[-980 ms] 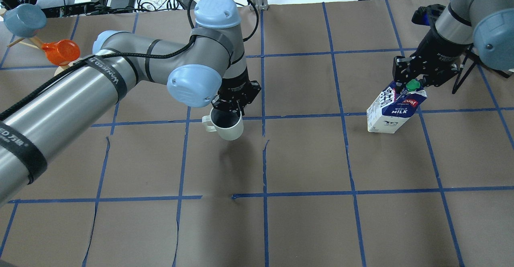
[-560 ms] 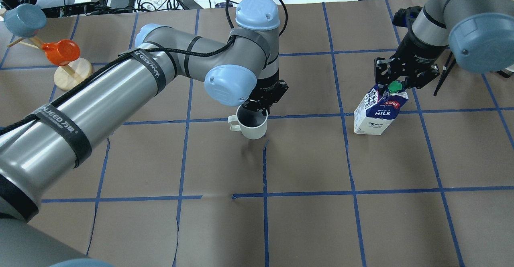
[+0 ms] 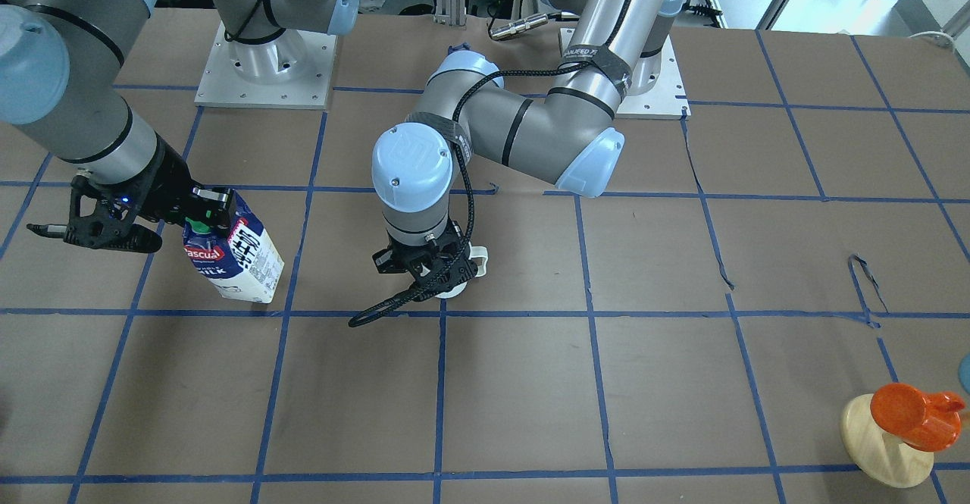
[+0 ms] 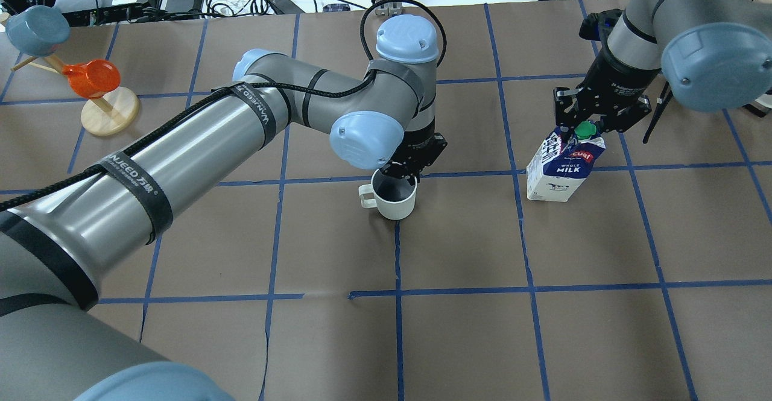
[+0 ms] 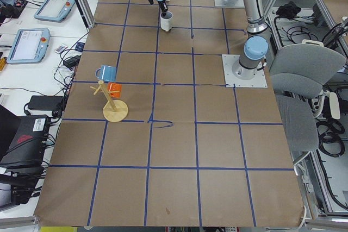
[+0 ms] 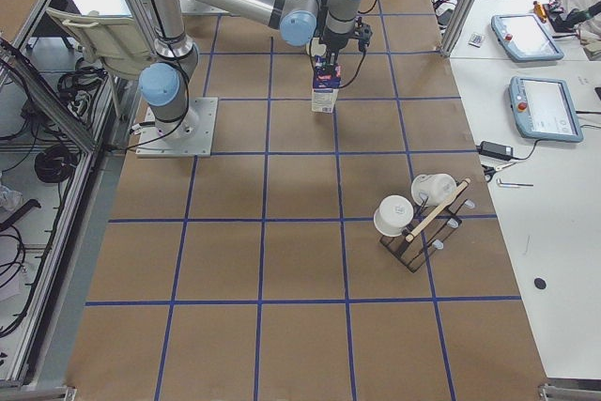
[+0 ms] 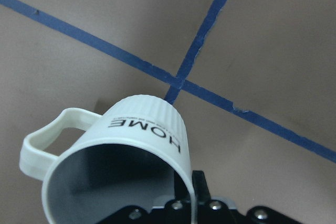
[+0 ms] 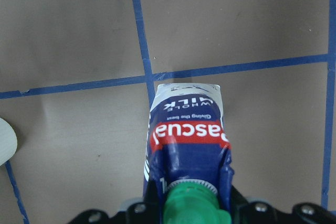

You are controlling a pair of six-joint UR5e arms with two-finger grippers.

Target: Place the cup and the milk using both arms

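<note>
Desk (image 4: 464, 341): brown paper, blue tape grid.
Wooden mug stand (image 4: 110, 111): holds orange cup (image 4: 91, 78), blue cup (image 4: 36, 29).
Dark rack (image 6: 406, 243): two white cups (image 6: 392, 215).
Office chair (image 5: 307, 74): grey.

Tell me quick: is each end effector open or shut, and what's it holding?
Left end effector: closed on the rim of the white HOME mug.
Right end effector: closed on the top of the Pascual milk carton.

Grey-silver arms (image 4: 199, 142) with light-blue joint caps (image 4: 405, 38), black lettered straps (image 4: 136, 193)
</note>
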